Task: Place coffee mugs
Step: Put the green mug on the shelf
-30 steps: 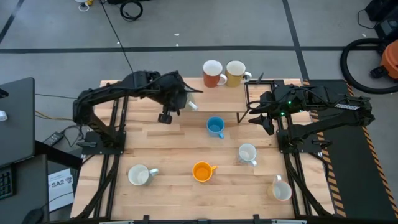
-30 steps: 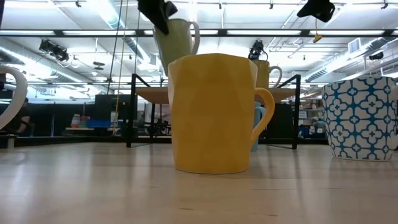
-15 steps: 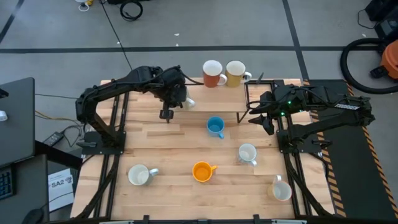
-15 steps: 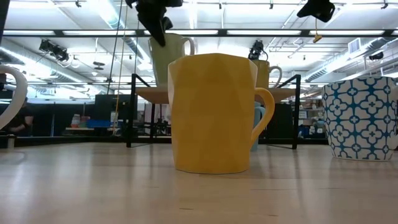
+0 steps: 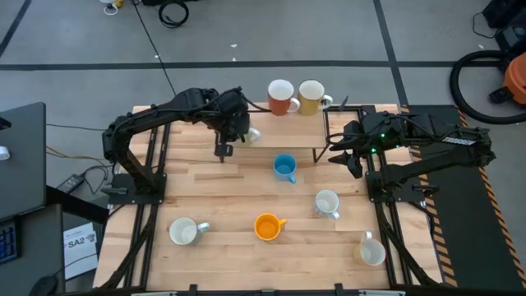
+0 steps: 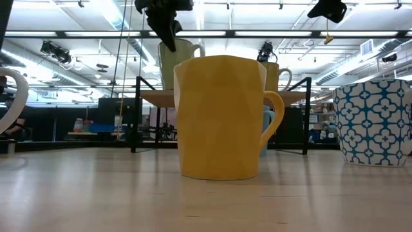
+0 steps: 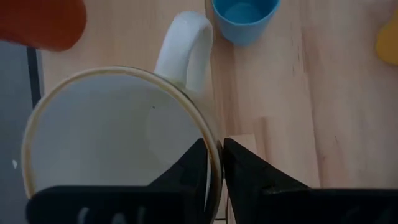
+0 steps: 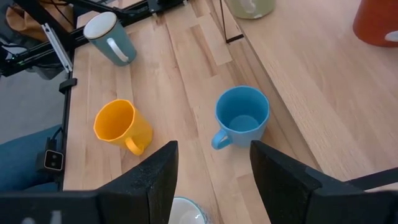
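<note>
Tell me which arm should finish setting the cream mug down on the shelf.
Left. Its gripper already pinches the cream mug by the rim, over the shelf beside the red mug. The right gripper hangs open, away from it.

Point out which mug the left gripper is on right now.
The cream mug on the raised shelf, beside the red-orange mug. The left gripper straddles its rim near the handle; every other mug stands clear of both grippers.

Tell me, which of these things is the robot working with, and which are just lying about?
Job: cream mug in the left gripper; red-orange mug, yellow mug, blue mug, orange mug, three white mugs.
Lying about: vacuum cleaner, floor cable, paper sheet.
</note>
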`<state>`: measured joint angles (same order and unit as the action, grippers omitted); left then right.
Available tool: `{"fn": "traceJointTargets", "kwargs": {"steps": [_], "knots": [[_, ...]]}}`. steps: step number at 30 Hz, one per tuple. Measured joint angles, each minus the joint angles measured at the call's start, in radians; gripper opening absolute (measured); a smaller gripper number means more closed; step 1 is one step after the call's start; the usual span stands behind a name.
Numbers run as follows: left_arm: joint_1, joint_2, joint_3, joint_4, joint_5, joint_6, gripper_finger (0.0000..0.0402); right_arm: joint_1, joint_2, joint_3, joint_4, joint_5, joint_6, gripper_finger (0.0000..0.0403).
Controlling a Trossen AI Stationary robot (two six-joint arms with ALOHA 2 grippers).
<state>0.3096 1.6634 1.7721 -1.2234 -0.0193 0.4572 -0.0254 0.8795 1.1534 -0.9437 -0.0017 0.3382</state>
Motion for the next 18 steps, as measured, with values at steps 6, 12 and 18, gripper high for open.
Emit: {"fn": "traceJointTargets", "kwargs": {"steps": [6, 12, 18], "knots": [[0.0, 0.0, 0.0, 0.011, -0.013, 0.0, 0.0061, 0.0, 0.0, 0.0, 0.0, 0.0, 0.0, 0.0205], [-0.001, -0.001, 0.0, 0.01, -0.034, -0.001, 0.0062, 0.0, 0.0, 0.0, 0.0, 0.0, 0.0, 0.0205], [0.0, -0.001, 0.001, 0.023, -0.087, -0.001, 0.0089, 0.0, 0.0, 0.0, 0.0, 0.0, 0.0, 0.0205]]}}
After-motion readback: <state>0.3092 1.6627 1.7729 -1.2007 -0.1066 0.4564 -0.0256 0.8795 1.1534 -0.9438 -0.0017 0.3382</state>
